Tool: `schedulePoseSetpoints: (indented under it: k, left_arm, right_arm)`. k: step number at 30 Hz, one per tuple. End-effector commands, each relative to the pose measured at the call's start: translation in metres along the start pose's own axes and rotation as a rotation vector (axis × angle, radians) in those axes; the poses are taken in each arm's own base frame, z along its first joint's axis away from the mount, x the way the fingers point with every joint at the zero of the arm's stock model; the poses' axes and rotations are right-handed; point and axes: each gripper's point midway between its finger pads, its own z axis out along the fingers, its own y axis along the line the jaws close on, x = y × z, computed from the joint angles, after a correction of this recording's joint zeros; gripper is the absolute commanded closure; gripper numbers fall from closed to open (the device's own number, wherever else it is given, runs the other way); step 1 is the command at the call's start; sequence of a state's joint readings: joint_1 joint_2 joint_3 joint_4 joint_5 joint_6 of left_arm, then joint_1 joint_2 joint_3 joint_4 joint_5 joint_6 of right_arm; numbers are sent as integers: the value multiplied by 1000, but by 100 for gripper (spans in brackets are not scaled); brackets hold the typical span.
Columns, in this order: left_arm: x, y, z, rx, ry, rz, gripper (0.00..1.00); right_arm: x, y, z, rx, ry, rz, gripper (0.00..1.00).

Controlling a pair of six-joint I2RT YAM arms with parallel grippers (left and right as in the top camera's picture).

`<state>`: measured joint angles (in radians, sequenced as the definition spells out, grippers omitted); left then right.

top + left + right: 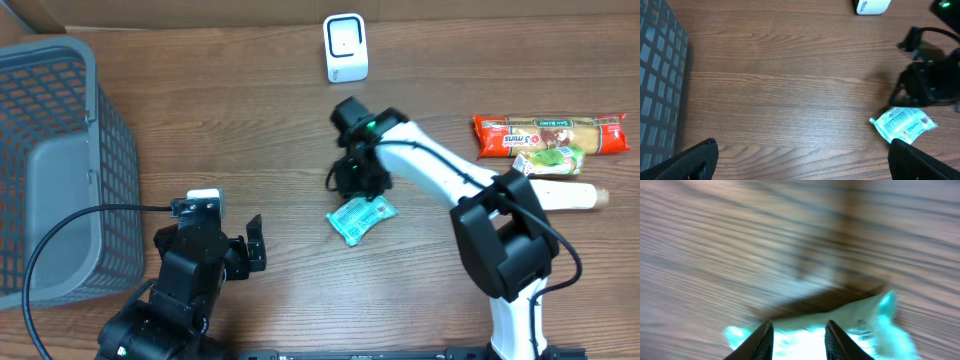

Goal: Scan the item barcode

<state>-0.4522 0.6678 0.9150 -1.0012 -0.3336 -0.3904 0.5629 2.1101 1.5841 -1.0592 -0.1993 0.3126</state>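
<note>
One grey basket (110, 150) left of pouch (361, 218)

A red packet (550, 135) at the far right carries white lettering that seems to read "3 mins"; the rest of its print is too small to read. The white scanner (872, 6) shows dark letters, cut off and unreadable. The teal pouch (904, 125) bears fine print, illegible.
</note>
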Motion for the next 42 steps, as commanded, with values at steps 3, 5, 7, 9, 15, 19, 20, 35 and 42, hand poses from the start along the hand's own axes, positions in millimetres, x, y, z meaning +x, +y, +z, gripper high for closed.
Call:
schedulePoseSetpoints:
  k: [3, 5, 7, 9, 15, 19, 20, 35, 42]
  left_arm:
    - [0, 1, 1, -7, -5, -10, 0]
    - [0, 1, 1, -7, -5, -10, 0]
    - [0, 1, 1, -7, -5, -10, 0]
    - [0, 1, 1, -7, -5, -10, 0]
    - [0, 1, 1, -7, -5, -10, 0]
    - [0, 1, 1, -7, -5, -10, 0]
    - [0, 1, 1, -7, -5, -10, 0]
    - [0, 1, 1, -7, -5, -10, 0]
    - [0, 1, 1, -7, -5, -10, 0]
  right_arm:
    - [-24, -32, -50, -25, -112, 81, 64]
    - [-27, -47, -74, -43, -152, 174, 68]
    - [-22, -60, -85, -39, -148, 220, 71]
    - [-8, -71, -87, -28, -90, 254, 74]
    - [51, -36, -63, -186, 146, 33, 86]
    - [81, -32, -36, -154, 232, 6, 88]
    - [89, -33, -29, -149, 252, 5, 89]
    - [40, -62, 7, -4, -1, 44, 88]
    - [-38, -89, -18, 100, -303, -20, 81]
